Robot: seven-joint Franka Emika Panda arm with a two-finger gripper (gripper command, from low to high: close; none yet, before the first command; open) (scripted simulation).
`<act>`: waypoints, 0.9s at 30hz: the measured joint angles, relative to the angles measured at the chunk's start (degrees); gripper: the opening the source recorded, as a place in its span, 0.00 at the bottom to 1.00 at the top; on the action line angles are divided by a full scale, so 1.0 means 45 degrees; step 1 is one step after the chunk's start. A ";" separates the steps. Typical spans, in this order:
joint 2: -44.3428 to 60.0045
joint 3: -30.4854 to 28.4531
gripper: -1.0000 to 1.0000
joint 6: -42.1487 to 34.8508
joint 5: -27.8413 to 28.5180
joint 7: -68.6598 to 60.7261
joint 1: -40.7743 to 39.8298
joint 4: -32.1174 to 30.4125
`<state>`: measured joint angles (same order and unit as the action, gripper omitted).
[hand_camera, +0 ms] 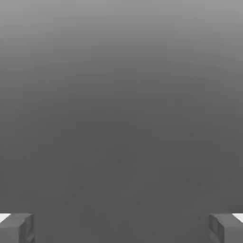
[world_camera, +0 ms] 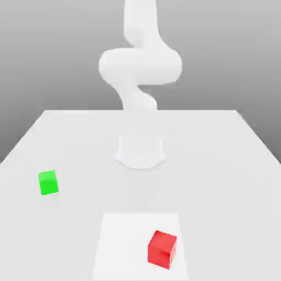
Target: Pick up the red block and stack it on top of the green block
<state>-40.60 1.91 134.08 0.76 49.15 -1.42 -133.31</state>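
With the claw (hand_camera: 121, 228) spread wide and empty, the task appears to be at its approach step: the red block (world_camera: 162, 248) sits lower right on the desk (world_camera: 230, 164), the green block (world_camera: 48, 182) middle left, so the next move calls for descent over red.

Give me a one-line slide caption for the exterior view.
White arm above a white table, green block at the exterior view's left, red block nearer the camera, apart.

The arm (world_camera: 140, 68) is plain white with smooth, rounded segments and a round base; the fingertips (hand_camera: 18, 228) are grey, blocky, white-edged.
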 joint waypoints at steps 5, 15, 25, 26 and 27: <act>0.2389 0.0844 0.50 0.1048 0.0357 0.1518 -0.0624 -0.0697; 0.7029 0.1805 0.50 0.3067 0.1151 0.4533 -0.1181 -0.2042; 1.1522 0.1844 0.50 0.5425 0.1080 0.6541 -0.0815 -0.3066; 1.1979 0.1677 0.50 0.5785 0.1237 0.6680 -0.0680 -0.3012; 1.2441 0.1501 0.50 0.6164 0.1431 0.6839 -0.0544 -0.2949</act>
<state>15.38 8.66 161.82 7.20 79.93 -3.87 -146.58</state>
